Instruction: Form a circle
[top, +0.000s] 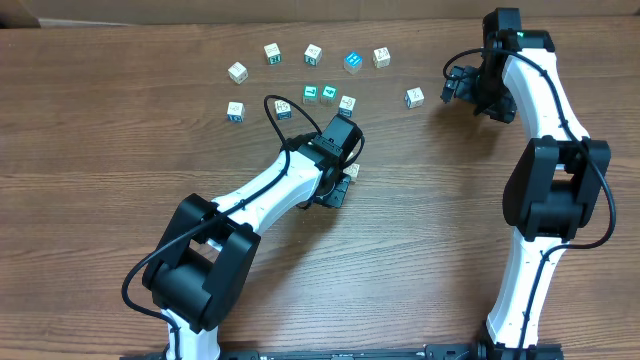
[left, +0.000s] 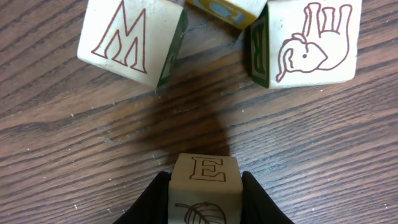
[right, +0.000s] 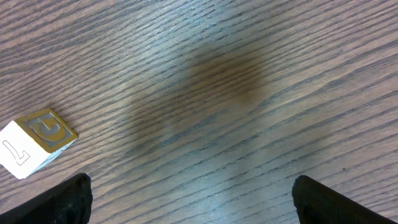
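Left wrist: left fingers (left: 148, 204) clamp the E cube (left: 205, 185); right fingers (right: 62, 202) spread wide, empty.

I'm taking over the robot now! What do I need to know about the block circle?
Left end effector: shut on the E cube, facing the M cube and the elephant cube.
Right end effector: open, empty, near a lone cube but not touching it.
Other letter cubes: five in a loose arc at the back, four more bunched inside it.
Done: no closed circle yet.
Left: set down the E cube, then probably nudge the rest into a ring.
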